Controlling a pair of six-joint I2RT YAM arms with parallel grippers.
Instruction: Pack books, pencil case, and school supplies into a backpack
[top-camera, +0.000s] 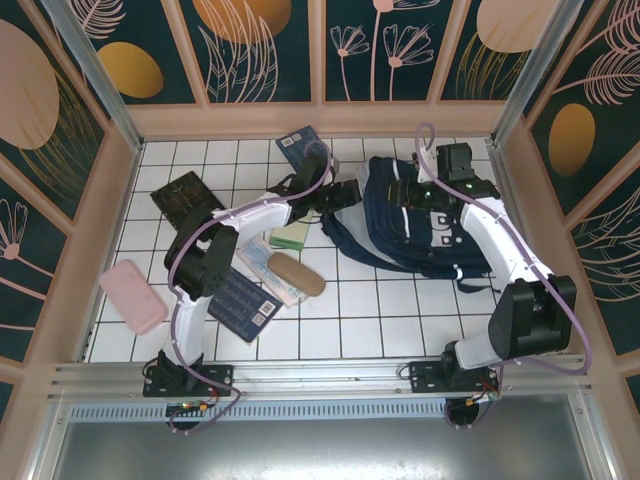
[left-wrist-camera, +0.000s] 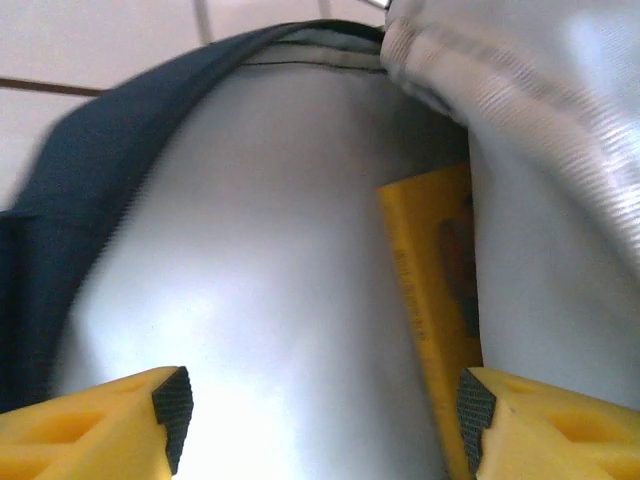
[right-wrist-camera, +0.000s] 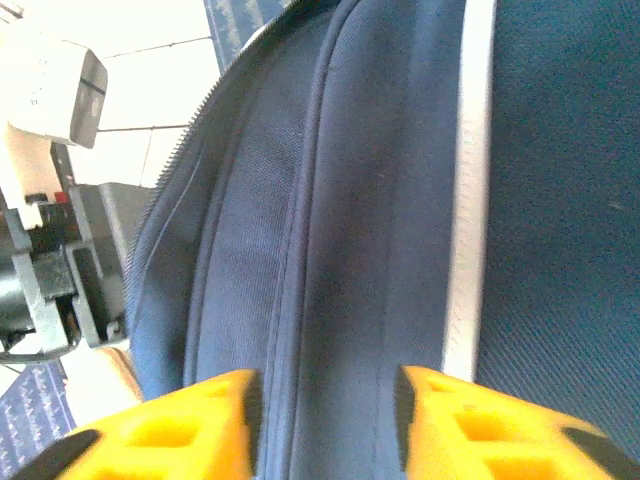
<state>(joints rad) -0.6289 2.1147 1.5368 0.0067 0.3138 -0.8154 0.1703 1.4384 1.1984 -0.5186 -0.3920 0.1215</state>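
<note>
Left wrist, left tool (left-wrist-camera: 323, 415) apart inside backpack (left-wrist-camera: 110, 190), yellow book (left-wrist-camera: 430, 260) just ahead

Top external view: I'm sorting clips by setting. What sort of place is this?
Probably a lab robot cell, not a classroom: a white gridded tabletop boxed in by leaf-patterned wall panels, with an aluminium rail carrying the arm bases.

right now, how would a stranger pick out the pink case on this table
Start at the white tiled table and go to its near left corner, left of the left arm. The pink case lies flat there on its own, by the wooden side wall. It is the one pale pink, round-cornered slab; the navy book beyond the arm is dark with a white label.
</note>
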